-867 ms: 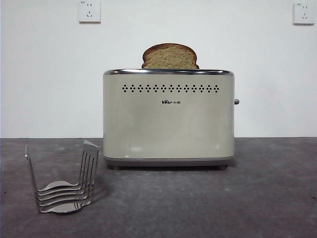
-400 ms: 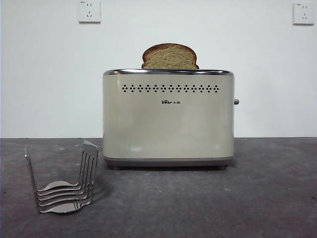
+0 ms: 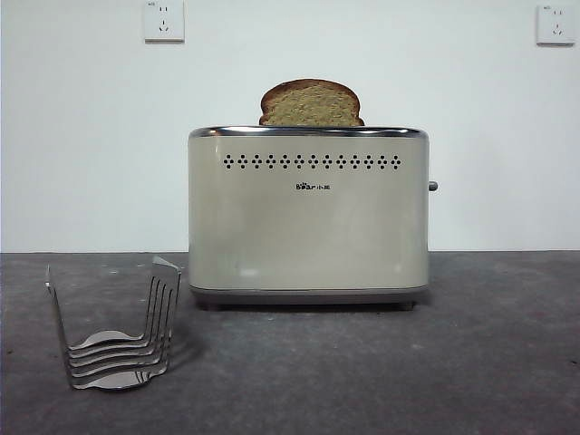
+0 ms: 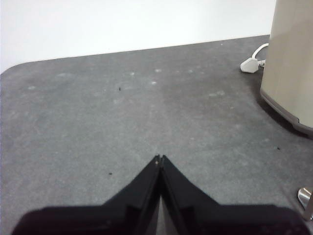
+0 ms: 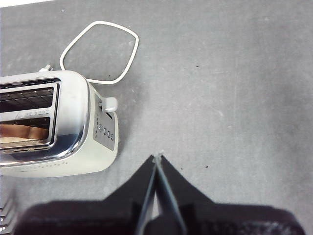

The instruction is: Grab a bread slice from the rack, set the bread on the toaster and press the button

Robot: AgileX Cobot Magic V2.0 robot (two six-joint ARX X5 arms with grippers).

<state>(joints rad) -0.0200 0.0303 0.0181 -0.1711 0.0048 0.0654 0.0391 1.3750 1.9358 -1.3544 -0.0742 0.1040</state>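
The slice of bread (image 3: 311, 103) stands upright in a slot of the cream toaster (image 3: 308, 217), its rounded top sticking out above the chrome rim. From above, the bread (image 5: 22, 132) shows in one slot of the toaster (image 5: 73, 142). The grey button (image 3: 432, 186) protrudes from the toaster's right end; the right wrist view shows it as a pale lever (image 5: 109, 104). The wire rack (image 3: 116, 331) stands with nothing in it at the front left. My left gripper (image 4: 159, 157) is shut over bare table beside the toaster (image 4: 291, 63). My right gripper (image 5: 157, 157) is shut, high above the table, apart from the button.
A white power cord (image 5: 100, 49) loops on the table behind the toaster, and its plug (image 4: 250, 64) lies nearby. Two white wall sockets (image 3: 163, 20) (image 3: 555, 24) sit on the wall. Grey table (image 3: 453, 362) stretches in front and to the right.
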